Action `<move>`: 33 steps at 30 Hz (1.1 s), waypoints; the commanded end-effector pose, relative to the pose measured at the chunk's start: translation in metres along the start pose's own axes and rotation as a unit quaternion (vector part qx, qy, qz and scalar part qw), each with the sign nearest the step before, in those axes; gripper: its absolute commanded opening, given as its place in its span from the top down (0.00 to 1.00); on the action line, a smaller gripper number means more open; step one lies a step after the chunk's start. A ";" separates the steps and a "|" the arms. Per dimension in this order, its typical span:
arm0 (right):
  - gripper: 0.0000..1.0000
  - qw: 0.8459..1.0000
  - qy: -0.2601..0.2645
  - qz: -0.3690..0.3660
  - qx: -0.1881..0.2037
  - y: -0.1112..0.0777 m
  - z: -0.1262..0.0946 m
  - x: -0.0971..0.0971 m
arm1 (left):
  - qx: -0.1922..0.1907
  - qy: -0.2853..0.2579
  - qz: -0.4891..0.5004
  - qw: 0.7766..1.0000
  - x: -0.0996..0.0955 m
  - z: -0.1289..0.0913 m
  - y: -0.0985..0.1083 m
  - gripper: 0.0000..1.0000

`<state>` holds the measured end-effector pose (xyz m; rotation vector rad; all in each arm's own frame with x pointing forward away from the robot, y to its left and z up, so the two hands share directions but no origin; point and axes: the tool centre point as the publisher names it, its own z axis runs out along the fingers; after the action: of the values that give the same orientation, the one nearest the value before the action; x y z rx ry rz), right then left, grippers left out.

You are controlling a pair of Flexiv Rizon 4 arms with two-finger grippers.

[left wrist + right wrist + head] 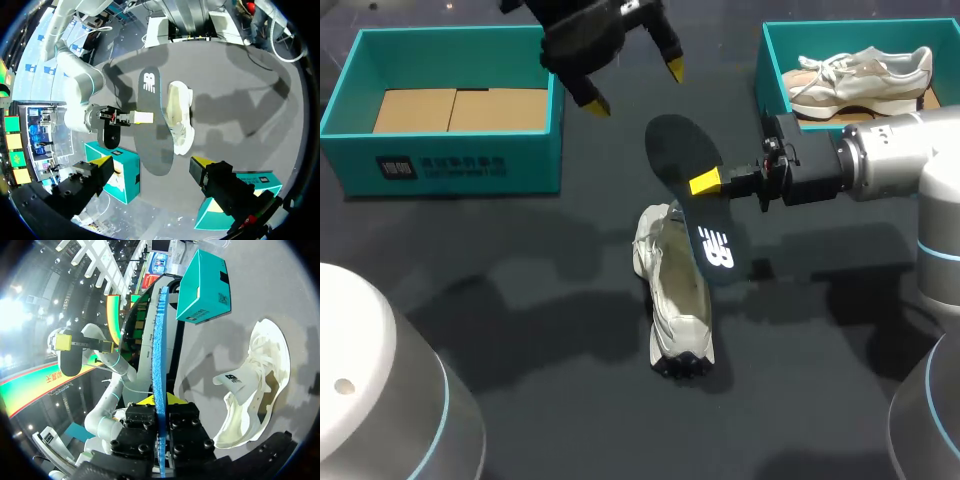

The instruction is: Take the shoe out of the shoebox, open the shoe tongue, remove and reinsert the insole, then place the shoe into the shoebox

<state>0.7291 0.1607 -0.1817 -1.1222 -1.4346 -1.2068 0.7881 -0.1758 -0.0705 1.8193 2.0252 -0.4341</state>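
- The right gripper [708,184] pinches the dark insole [688,150], holding it above the white shoe [677,310].
- The shoe lies on the table [520,300], outside both boxes.
- The left gripper [634,87] has its fingers spread, with nothing between them.

Surface [500,300]: dark, matte, near-black across the head view. Broad, soft-edged shadows overlap on it, fading at their borders. The same top reads mid-grey in the left wrist view, where the shadows stand out more plainly.
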 end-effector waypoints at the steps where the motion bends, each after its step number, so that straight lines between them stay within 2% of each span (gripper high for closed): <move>1: 1.00 1.000 -0.001 0.000 -0.001 -0.001 0.001 0.000 | -0.016 -0.201 -0.001 0.980 0.015 0.002 -0.006 0.00; 9: 1.00 1.000 -0.001 0.000 -0.001 -0.001 0.001 0.000 | -0.033 -0.274 -0.004 0.961 0.036 -0.001 -0.003 0.00; 15: 1.00 1.000 -0.001 0.000 -0.001 -0.001 0.001 0.000 | -0.038 -0.342 0.001 0.939 0.057 0.005 -0.006 0.00; 30: 1.00 1.000 -0.001 0.000 -0.001 -0.001 0.001 0.000 | -0.038 -0.342 0.001 0.939 0.057 0.005 -0.006 0.00; 32: 1.00 1.000 -0.001 0.000 -0.001 -0.001 0.001 0.000 | -0.022 -0.369 -0.013 0.929 0.061 0.013 -0.009 0.00; 33: 1.00 1.000 -0.001 0.000 -0.001 -0.001 0.001 0.000 | -0.026 -0.377 -0.016 0.926 0.062 0.017 -0.009 0.00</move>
<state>0.7291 0.1608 -0.1817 -1.1223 -1.4345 -1.2068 0.7752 -0.1311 -0.1046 1.4376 1.6671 -0.7939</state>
